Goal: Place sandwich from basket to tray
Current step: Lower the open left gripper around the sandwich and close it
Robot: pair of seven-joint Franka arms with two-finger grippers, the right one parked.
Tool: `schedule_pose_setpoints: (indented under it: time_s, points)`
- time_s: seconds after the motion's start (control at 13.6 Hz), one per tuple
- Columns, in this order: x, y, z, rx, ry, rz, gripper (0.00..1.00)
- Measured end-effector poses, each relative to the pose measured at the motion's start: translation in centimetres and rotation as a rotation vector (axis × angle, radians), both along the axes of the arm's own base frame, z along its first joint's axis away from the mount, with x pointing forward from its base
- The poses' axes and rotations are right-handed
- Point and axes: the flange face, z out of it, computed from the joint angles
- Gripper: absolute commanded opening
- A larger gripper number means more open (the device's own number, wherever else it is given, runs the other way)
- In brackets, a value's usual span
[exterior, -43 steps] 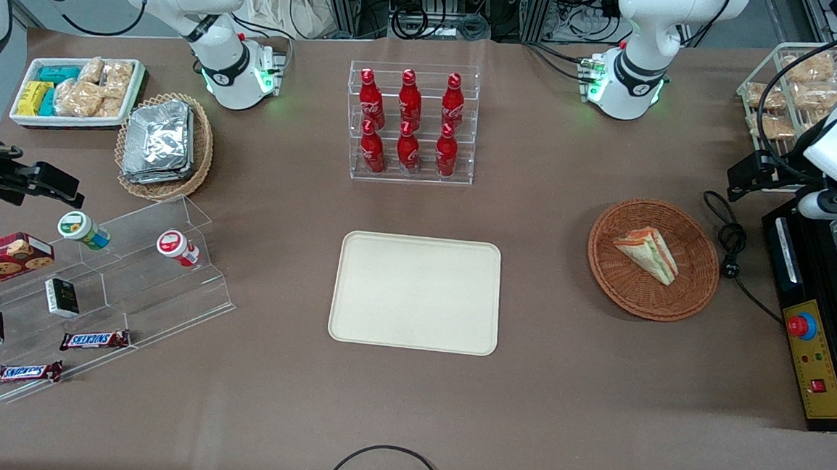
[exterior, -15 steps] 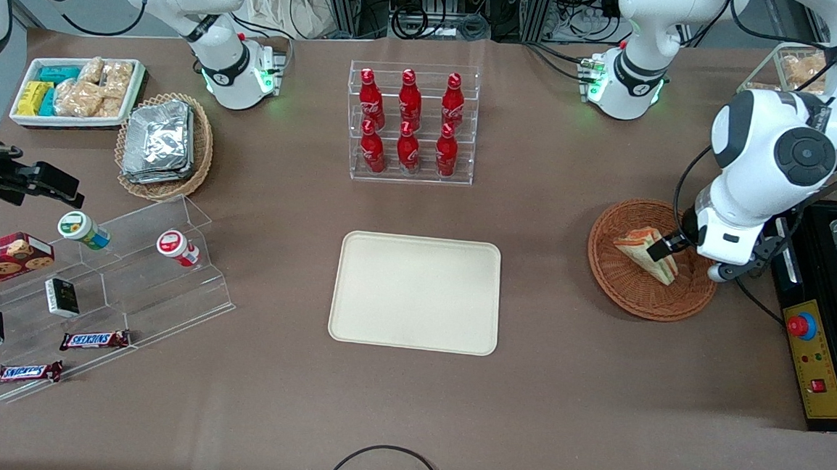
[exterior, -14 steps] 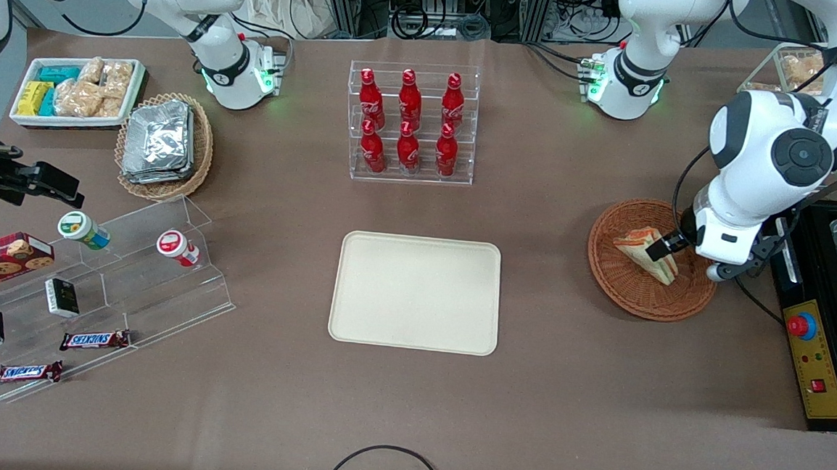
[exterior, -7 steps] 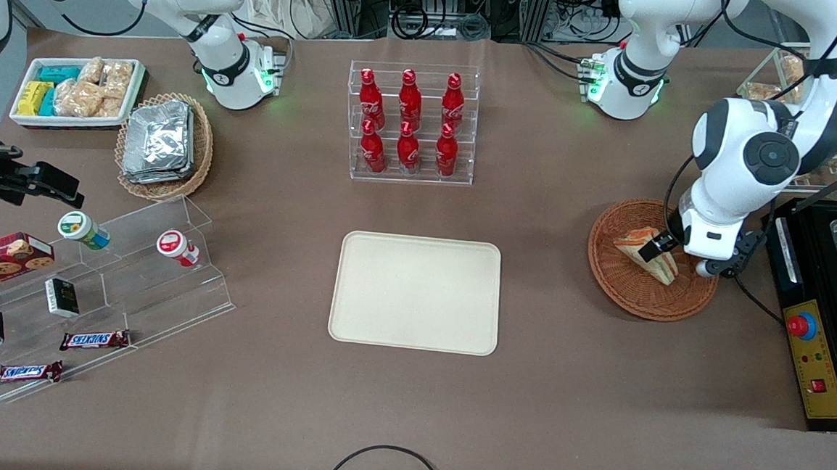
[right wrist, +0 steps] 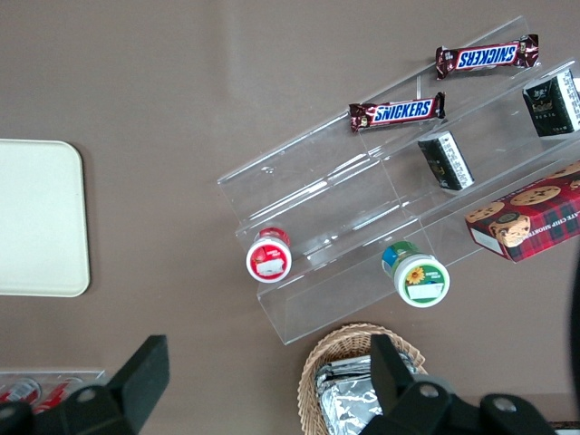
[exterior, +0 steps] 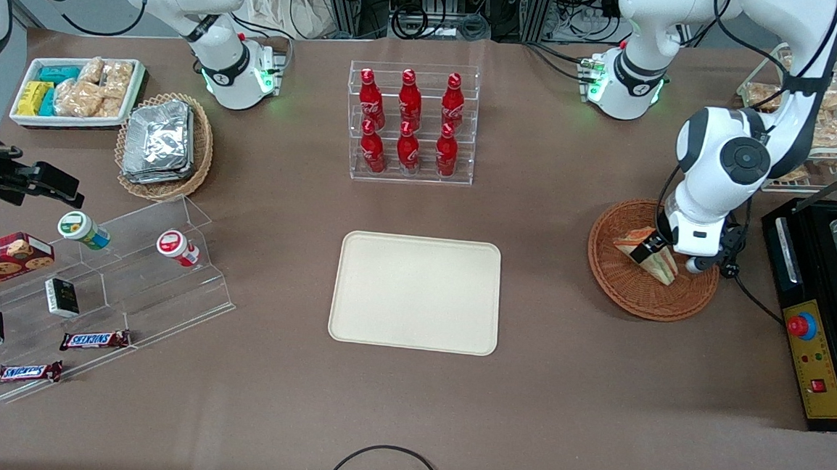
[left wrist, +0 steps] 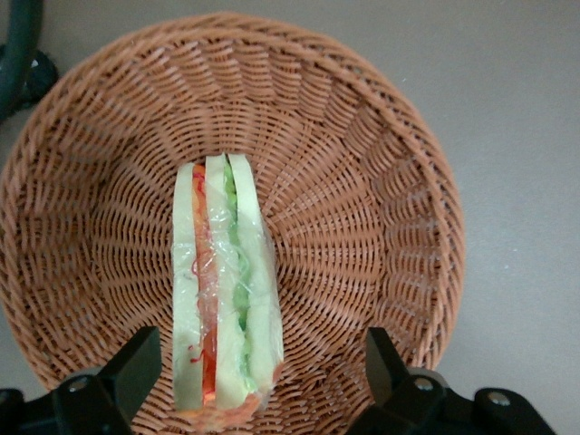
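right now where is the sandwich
The sandwich lies in the reddish-brown basket, toward the working arm's end of the table. The left hand is open and hovers above it without touching it.

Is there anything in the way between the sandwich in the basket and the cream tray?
Nothing visible. The sandwich lies in the basket with the open gripper hovering above it, fingers apart from the bread. Only bare tablecloth lies between basket and tray.

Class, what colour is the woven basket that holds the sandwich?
Reddish-brown, clearest in the left wrist view: basket, with the open gripper above the sandwich.
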Motion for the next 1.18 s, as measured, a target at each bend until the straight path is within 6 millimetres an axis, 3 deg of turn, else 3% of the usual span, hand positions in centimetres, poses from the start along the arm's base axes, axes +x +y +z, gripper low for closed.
schedule_pose_setpoints:
  time_s: [0.52,0.66,0.81,0.96,1.03,1.1,1.18]
  points:
    - [-1.3,0.0,-3.7,-0.018,-0.006,0.011,0.98]
    - [-1.4,0.1,-4.4,-0.021,-0.004,0.013,0.84]
    - [-1.4,0.2,-4.5,-0.019,-0.005,0.010,0.57]
    - [-1.4,0.2,-4.5,-0.012,-0.005,-0.001,0.41]
    - [-1.4,0.1,-4.5,-0.009,-0.005,-0.007,0.45]
    - [-1.5,0.1,-4.6,0.000,-0.005,-0.022,0.59]
    - [-1.5,0.1,-4.6,0.011,-0.005,-0.043,0.60]
